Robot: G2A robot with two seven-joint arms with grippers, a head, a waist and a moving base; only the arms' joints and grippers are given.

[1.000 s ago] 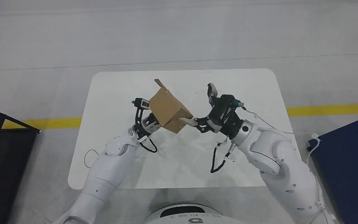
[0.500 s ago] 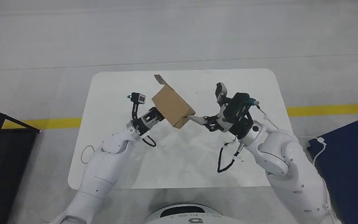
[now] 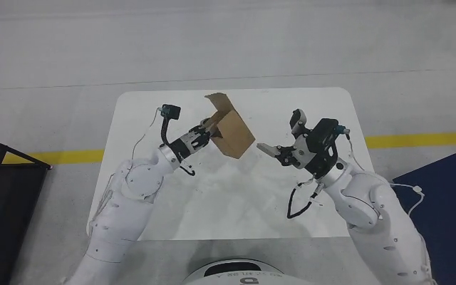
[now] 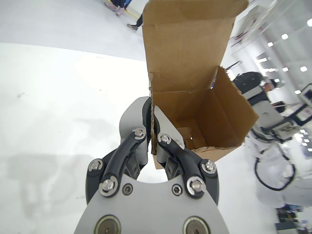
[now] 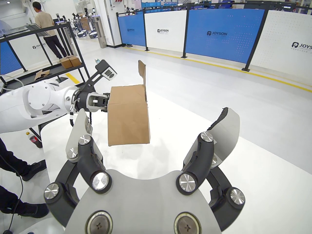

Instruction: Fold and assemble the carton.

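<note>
Bright overhead light; soft shadows; fisheye-warped edges.

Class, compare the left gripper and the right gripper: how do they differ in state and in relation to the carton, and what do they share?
The left gripper is shut on a wall of the carton; the right gripper is open and empty. The left gripper touches the carton, holding it off the table; the right gripper is apart from it, facing it. Shared: the same two-finger build, both above the table.
</note>
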